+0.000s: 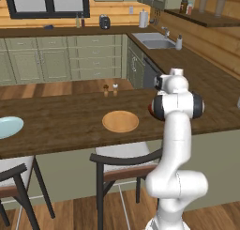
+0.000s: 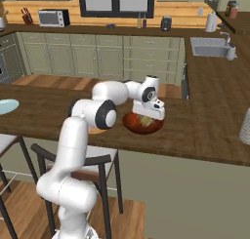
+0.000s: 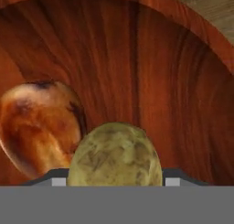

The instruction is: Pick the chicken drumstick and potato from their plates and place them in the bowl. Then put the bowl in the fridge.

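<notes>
My gripper [image 2: 148, 117] hangs low over the glossy reddish-brown bowl [image 2: 131, 125] on the wooden counter, pointing down into it. In the hand view the pale yellowish potato [image 3: 114, 154] sits between my two fingertips [image 3: 59, 179], which press on its sides; the gripper [image 3: 115, 181] is shut on it. The orange-brown chicken drumstick [image 3: 39, 127] lies on the bowl's floor [image 3: 151, 58] just beside the potato. The tan plate [image 1: 120, 121] and the light blue plate [image 1: 8, 126] lie bare further left on the counter. The fridge is out of view.
Two dark-framed stools [image 1: 123, 159] stand under the counter's near edge. Small salt and pepper shakers [image 1: 110, 88] stand at the counter's far edge. A sink [image 1: 153, 41] is set in the side counter at the back right.
</notes>
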Controlling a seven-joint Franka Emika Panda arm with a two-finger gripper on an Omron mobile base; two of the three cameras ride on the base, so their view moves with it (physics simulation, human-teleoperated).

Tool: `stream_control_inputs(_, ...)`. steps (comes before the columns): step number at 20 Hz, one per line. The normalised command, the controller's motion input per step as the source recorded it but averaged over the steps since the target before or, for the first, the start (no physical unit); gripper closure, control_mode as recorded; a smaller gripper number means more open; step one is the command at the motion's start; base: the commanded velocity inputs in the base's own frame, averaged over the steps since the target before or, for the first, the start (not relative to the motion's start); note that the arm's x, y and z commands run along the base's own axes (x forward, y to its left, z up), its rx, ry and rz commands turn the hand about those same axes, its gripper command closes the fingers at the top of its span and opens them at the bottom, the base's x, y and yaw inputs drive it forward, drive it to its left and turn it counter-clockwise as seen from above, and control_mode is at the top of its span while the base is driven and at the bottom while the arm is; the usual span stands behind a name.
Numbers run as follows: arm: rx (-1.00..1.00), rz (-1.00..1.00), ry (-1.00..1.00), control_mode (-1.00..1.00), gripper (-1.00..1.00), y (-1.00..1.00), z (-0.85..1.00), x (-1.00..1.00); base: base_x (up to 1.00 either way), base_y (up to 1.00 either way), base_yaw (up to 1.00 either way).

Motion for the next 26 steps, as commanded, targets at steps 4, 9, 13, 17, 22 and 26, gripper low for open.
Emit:
stream_control_inputs(4, -0.02, -0.13, 0.0, -1.0, -1.0, -0.03, -0.24, 0.04, 0.0, 0.0, 0.0)
stream_control_inputs(9, -0.01, -0.09, 0.0, -1.0, -1.0, 0.1, -0.09, -0.02, 0.0, 0.0, 0.0)
stream_control_inputs(13, 0.0, -0.02, 0.0, -1.0, -1.0, 0.0, 0.0, -0.23, 0.0, 0.0, 0.0)
stream_control_inputs(17, 0.0, 0.0, 0.0, -1.0, -1.0, 0.03, 0.16, -0.49, 0.0, 0.0, 0.0)
stream_control_inputs(22, -0.02, 0.0, -0.05, -1.0, -1.0, 0.39, 0.56, -0.66, 0.0, 0.0, 0.0)
stream_control_inputs(26, -0.06, 0.08, -0.02, -1.0, -1.0, 0.91, 0.41, -0.92, 0.0, 0.0, 0.0)
